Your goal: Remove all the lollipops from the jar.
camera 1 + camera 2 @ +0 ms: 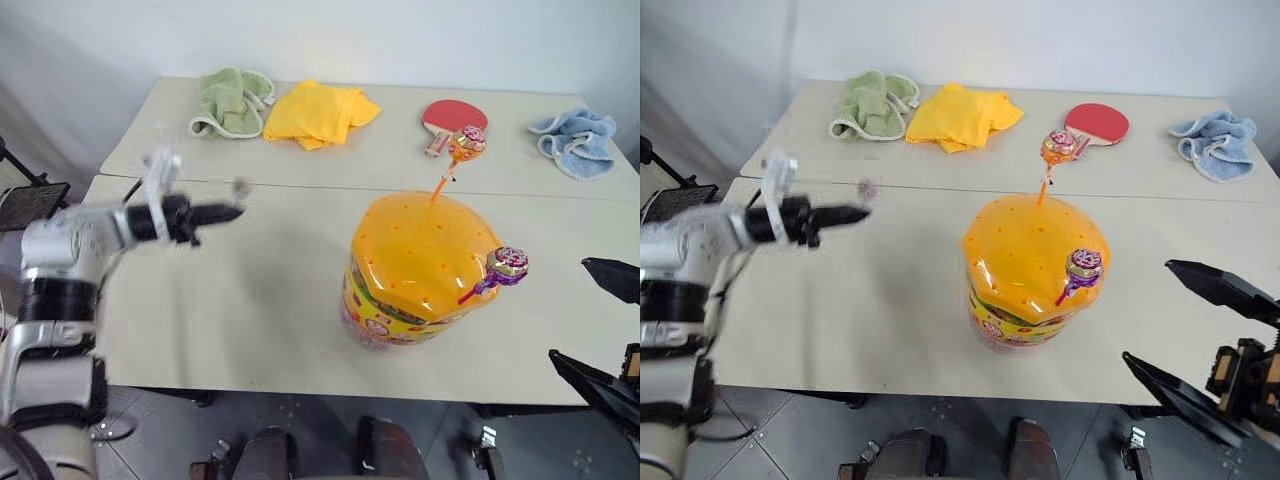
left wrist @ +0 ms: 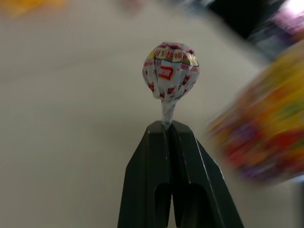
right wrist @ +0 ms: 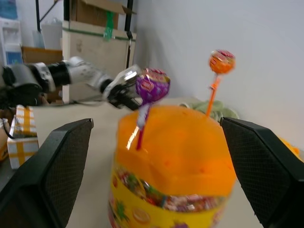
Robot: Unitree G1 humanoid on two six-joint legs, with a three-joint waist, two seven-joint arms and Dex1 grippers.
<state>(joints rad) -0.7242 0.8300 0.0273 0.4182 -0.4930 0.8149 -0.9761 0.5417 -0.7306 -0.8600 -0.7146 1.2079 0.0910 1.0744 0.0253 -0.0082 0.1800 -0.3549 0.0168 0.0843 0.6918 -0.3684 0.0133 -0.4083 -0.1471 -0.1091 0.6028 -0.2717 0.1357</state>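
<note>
Pink lollipop (image 2: 170, 70) — clamped in left end effector (image 2: 168, 125).

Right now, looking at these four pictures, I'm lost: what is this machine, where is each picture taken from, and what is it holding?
It is a two-armed humanoid robot. Two pictures come from cameras in its head, looking down over a pale table; the other two come from a camera on each wrist, looking along that arm's two black fingers.

On the table stands a jar with an orange lid. Two lollipops stick up from the lid: an orange one and a purple one. At the back lie a green cloth, a yellow cloth, a red paddle and a blue cloth.

The left gripper is shut on the stick of a third, pink lollipop, out over the table away from the jar. The right gripper is open, facing the jar.
</note>
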